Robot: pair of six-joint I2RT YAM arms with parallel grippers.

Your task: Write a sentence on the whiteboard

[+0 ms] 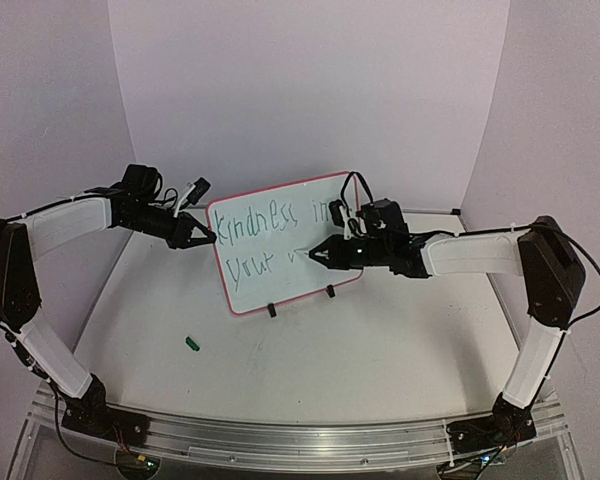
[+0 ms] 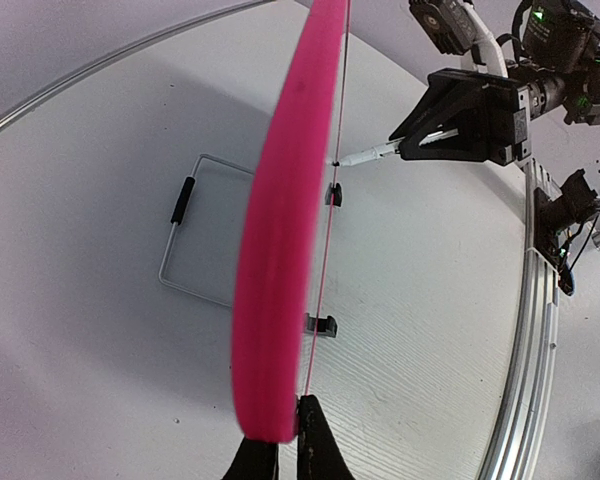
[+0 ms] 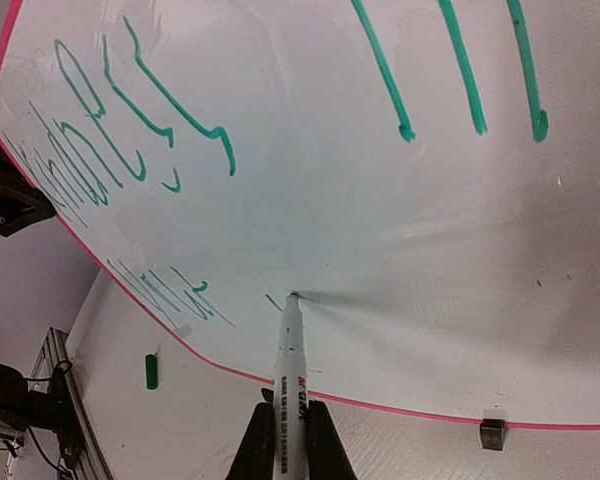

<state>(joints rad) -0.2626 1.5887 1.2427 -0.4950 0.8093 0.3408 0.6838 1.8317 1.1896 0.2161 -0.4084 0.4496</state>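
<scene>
Whiteboard (image 1: 280, 288) at mid-table: pinching its red-framed left edge between the pressed-together fingers of the left gripper (image 1: 205, 238), and standing it near upright on two black feet (image 1: 272, 311) on the table (image 1: 330, 370). Clamping a white marker (image 3: 292, 350) in the right gripper (image 1: 315, 255), jaws tight around the barrel, and pressing its tip against the board's face at the end of the lower row. Displaying the sentence (image 1: 270, 225) in green, "Kindness in" above "your". Leaving a small green object (image 1: 192, 343) lying apart, nearer the left arm.
</scene>
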